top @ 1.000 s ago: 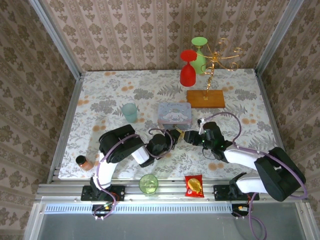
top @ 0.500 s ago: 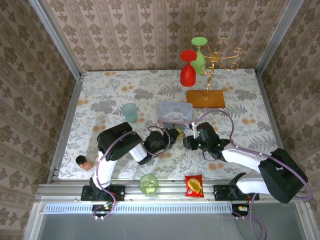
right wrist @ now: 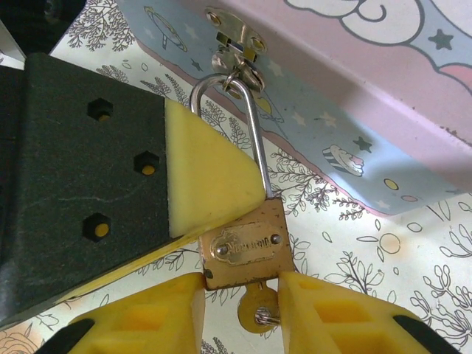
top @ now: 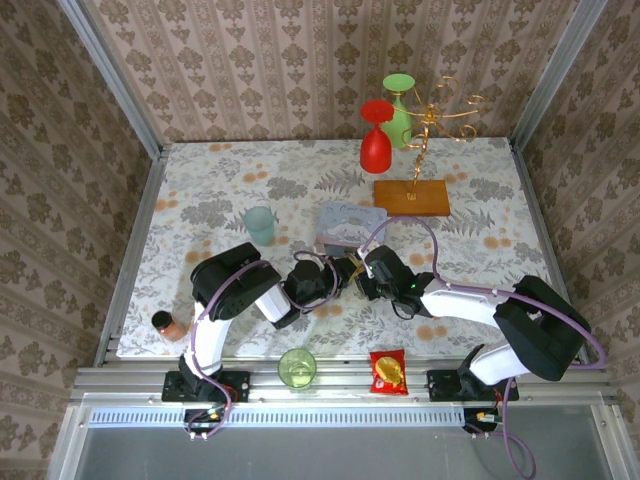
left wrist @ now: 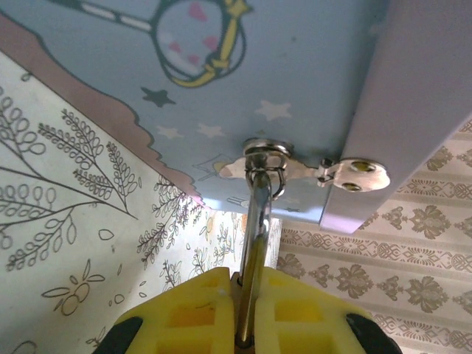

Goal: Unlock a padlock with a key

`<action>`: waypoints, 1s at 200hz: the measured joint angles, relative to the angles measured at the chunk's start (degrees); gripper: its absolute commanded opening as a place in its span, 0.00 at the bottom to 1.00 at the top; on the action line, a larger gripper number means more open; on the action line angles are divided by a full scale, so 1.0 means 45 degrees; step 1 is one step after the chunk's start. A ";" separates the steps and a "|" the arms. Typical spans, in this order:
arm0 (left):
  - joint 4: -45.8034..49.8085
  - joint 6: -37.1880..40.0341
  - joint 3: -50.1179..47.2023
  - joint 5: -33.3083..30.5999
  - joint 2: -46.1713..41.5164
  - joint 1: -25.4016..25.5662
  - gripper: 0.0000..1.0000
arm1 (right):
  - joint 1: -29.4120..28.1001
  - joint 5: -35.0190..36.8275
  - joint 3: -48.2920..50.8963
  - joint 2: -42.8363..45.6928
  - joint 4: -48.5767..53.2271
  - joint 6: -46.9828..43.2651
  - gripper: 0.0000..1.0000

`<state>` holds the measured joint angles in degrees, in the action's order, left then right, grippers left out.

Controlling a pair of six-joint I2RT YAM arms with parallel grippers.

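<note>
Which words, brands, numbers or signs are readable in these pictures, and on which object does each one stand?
Only one word can be quoted, in part.
On the padlock: one stamped line on the plate of its brass body, too blurred to read.
On the snack packet: yellow print on red, too small to read.
On the box: drawings of stars and a cake, and on the lid a cursive word that starts "Cinnamo".
On the small jar: any label is too small to tell.

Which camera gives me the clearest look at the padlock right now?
Right wrist: the padlock sits mid-frame, brass body, shackle and key at its base all sharp. Left wrist catches its shackle edge-on, pinched in the left hand. In top external it is too small to read.
</note>
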<state>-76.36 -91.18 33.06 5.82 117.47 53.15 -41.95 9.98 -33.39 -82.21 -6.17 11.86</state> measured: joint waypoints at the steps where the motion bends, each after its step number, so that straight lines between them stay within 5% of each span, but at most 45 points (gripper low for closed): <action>1: 0.0000 0.0000 0.0000 0.0000 0.0000 0.0000 0.00 | 0.0000 0.0000 0.0000 0.0000 0.0000 -0.0005 0.33; 123: -0.0049 -0.0010 0.0005 0.0345 0.0000 -0.0097 0.00 | -0.0277 0.0282 0.0510 -0.0092 -0.0340 -0.0185 0.40; 165: -0.0049 -0.0019 0.0005 0.0437 0.0000 -0.0092 0.00 | -0.0384 0.0797 0.0505 -0.0602 -0.0884 -0.0476 0.20; 200: -0.0044 -0.0019 0.0005 0.0432 0.0000 -0.0097 0.00 | -0.0403 0.0933 0.0525 -0.0704 -0.1103 -0.0709 0.14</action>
<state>-76.55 -91.26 33.08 7.77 117.47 52.71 -43.77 14.17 -31.03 -85.38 -11.14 8.67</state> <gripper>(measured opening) 0.092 0.162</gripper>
